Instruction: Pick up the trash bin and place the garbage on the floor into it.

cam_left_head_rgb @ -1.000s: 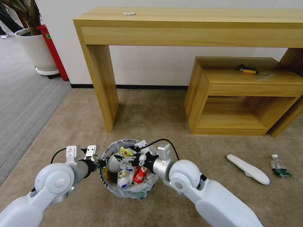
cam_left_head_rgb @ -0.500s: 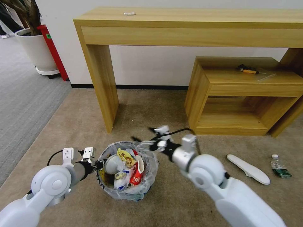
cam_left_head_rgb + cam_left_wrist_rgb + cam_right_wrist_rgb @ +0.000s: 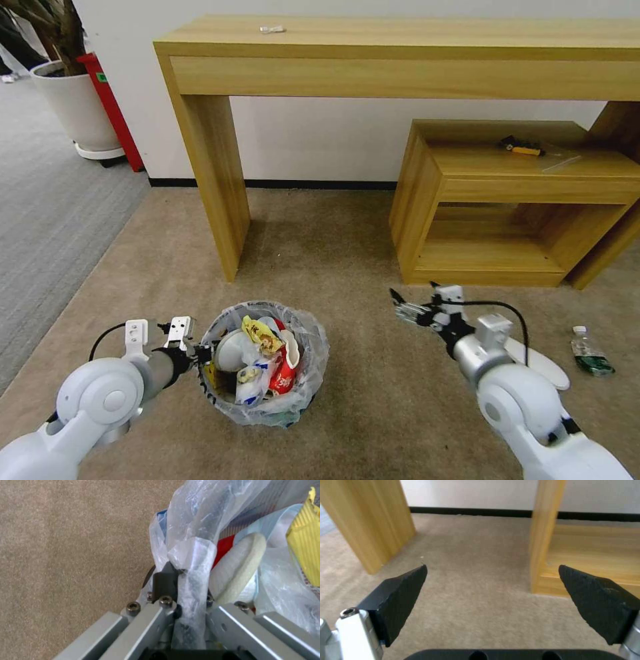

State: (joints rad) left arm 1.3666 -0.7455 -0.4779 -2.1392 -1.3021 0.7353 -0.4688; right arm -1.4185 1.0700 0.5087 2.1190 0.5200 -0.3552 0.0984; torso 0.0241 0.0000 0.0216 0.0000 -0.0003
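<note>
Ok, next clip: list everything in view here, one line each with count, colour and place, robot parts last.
trash bin: 1, dark, clear liner, on the carpet, full of mixed litter.
slipper: 1, white, on the carpet, partly behind the right arm.
bottle: 1, clear, lying on the carpet, far right.
carpet: beige-tan; grey striped carpet to its left.
console table: 1, light wood, against the wall; small white scrap on top.
low shelf unit: 1, light wood, under the table's right end; small yellow-black tool on top.
planter pot: 1, white, far left corner; red object beside it.
left gripper: shut on the bin's rim and liner.
right gripper: open, empty, above bare carpet.
</note>
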